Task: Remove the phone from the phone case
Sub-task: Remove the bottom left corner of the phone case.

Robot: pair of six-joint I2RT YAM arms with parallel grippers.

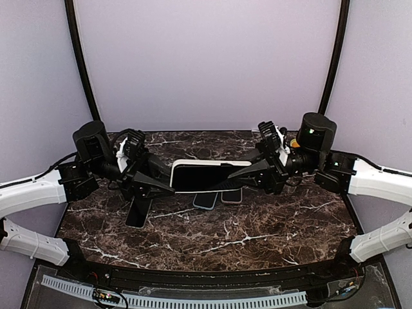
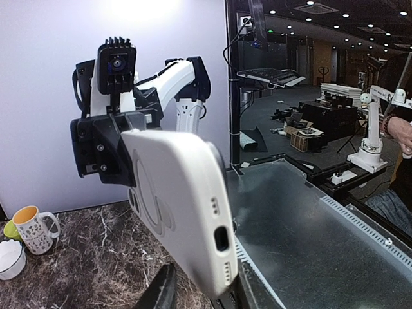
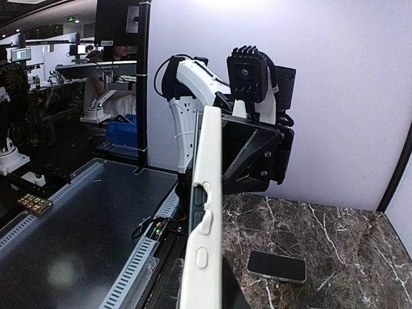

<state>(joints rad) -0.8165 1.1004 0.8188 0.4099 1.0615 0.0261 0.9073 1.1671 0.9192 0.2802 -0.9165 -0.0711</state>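
Fingers of the right gripper (image 1: pixel 237 174) pinch one end of the white phone case (image 2: pixel 183 212), held above the table (image 1: pixel 270 225) with the phone (image 1: pixel 203 177) inside. Those of the left gripper (image 1: pixel 168 188) flank the other end; whether they grip it is unclear.

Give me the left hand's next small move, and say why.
Probably close the left hand firmly on its end of the white case. The right hand is clamped on the other end. The case hangs in the air between the two arms, above the table, and the phone sits fully inside it. Peeling it out likely needs both ends held.
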